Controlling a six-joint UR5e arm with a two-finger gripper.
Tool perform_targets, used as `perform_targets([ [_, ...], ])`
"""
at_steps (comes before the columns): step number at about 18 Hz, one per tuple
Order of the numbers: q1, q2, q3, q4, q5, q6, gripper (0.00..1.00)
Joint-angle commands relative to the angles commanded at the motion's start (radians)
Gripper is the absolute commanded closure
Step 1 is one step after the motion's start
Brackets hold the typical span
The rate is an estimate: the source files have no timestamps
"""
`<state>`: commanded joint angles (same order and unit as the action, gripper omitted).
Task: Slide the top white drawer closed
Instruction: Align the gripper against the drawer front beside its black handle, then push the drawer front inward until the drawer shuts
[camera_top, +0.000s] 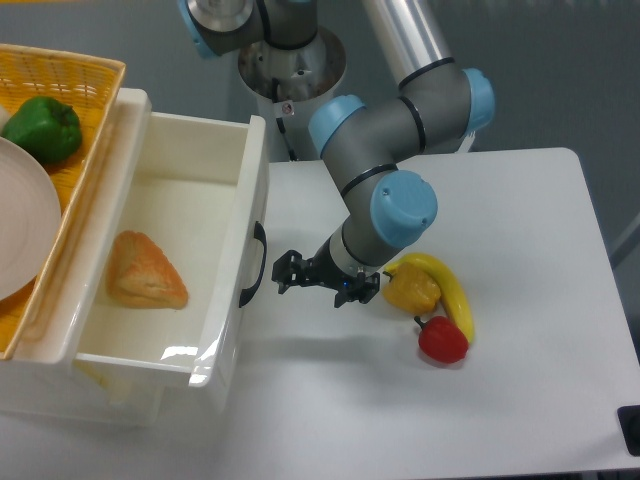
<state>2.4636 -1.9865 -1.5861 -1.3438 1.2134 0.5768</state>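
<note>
Presently the top white drawer (160, 250) is standing pulled well out of its cabinet at the left of the bench (520, 390), its glossy front wall facing right with the curved black handle (254, 264) showing on it. Inside, an orange-brown wedge of bread (145, 271) is lying on the drawer floor toward the left wall. The arm is reaching down from the upper middle, and its fingers (283, 272) are hanging just to the right of the handle, close to it but with a small gap showing, so they are not touching it. The black fingers are pointing left toward the drawer front; they are spread wide open, and they are holding nothing. Just right of the wrist, a yellow pepper (411, 287), a banana (450, 290) and a red pepper (443, 340) are lying together on the bench. At the upper left, a yellow woven basket (80, 80) is sitting above the drawer, holding a green pepper (44, 128) and a white plate (22, 230).
</note>
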Motion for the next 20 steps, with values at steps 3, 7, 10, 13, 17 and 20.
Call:
perform_targets([
  [3,0.000,0.000,0.000,0.000,0.000,0.002,0.00],
  [7,-0.006,0.000,0.002,0.000,0.000,0.003,0.00],
  [10,-0.011,0.000,0.003,0.002,0.000,0.005,0.00],
  [13,-0.009,0.002,0.003,0.000,-0.002,0.005,0.00],
  [17,-0.012,0.009,0.003,0.000,-0.008,0.005,0.00],
  [20,-0.020,0.011,0.003,0.000,-0.008,0.003,0.00],
])
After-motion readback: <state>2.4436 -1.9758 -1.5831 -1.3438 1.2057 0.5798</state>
